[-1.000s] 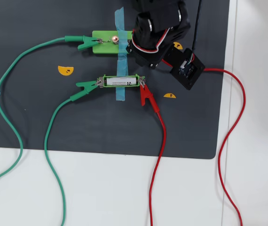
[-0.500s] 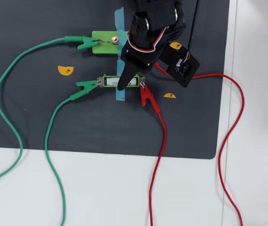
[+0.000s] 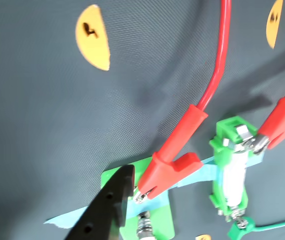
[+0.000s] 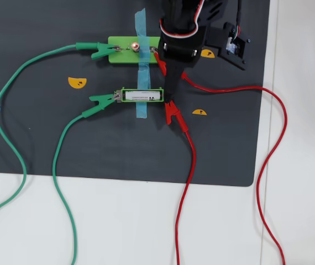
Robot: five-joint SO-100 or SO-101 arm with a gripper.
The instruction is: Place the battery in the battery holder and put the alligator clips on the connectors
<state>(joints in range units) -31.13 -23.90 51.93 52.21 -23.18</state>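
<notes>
1. Wrist view: the black end effector (image 3: 113, 207) pokes in from the bottom edge; only one finger shows, so whether it's open or closed I cannot tell. A red-sleeved alligator clip (image 3: 170, 167) bites the flat green plastic block (image 3: 155, 212). Beside it, the small white cylindrical battery (image 3: 234, 181) sits in the narrow bright-green battery holder (image 3: 223, 150).
2. Overhead view: holder and battery lie mid-mat, towards the table's (image 4: 301, 83) far edge, a green-sleeved clip (image 4: 99, 100) at its left end and a red one (image 4: 172, 112) at its right.
</notes>
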